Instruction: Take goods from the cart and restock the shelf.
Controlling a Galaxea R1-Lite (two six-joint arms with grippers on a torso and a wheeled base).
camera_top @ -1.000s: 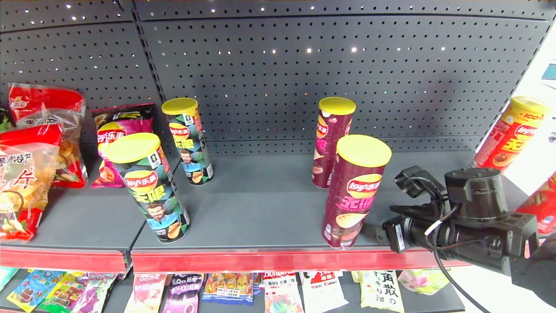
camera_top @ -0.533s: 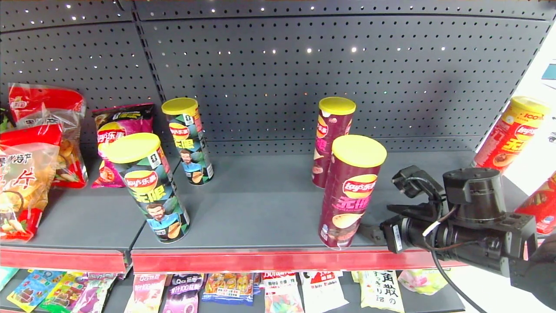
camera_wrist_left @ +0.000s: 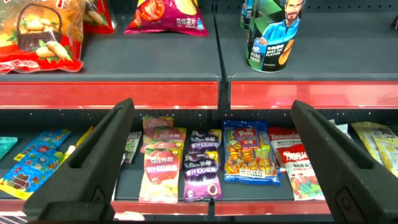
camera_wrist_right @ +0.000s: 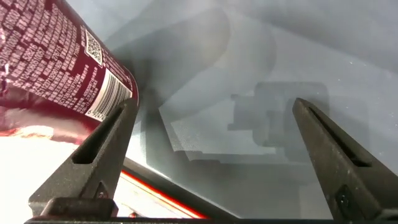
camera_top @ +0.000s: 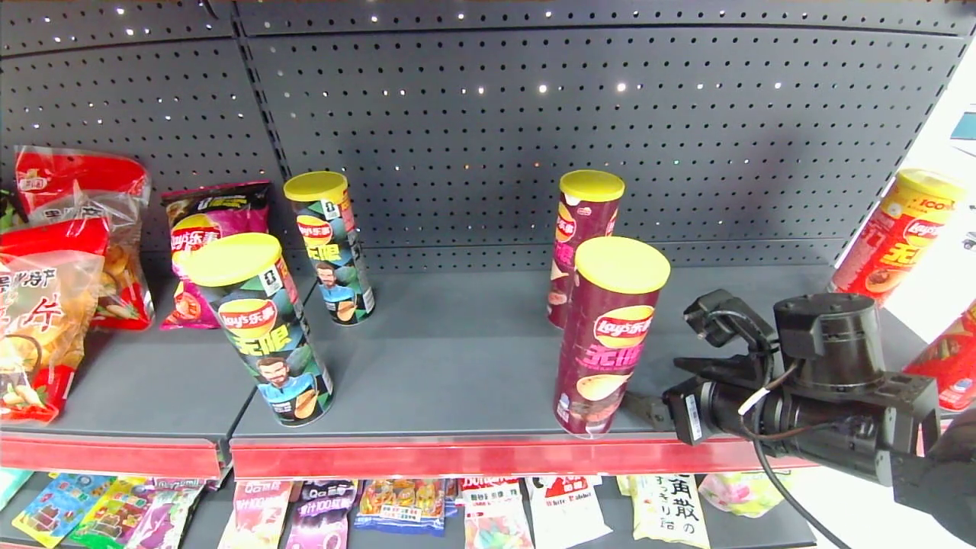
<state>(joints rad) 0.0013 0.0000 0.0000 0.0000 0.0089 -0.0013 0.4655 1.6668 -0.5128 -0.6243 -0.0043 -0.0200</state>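
Right wrist view: right tool [camera_wrist_right: 212, 102] apart, maroon can [camera_wrist_right: 50, 74] just beside one finger; left tool [camera_wrist_left: 211, 104] apart.

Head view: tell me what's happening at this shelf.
The robot is restocking chip cans. Its right gripper sits low at the front edge of the shelf, jaws open, one side right beside the base of the front maroon can, which stands ungripped. The left gripper hangs open before the snack packets one level down.
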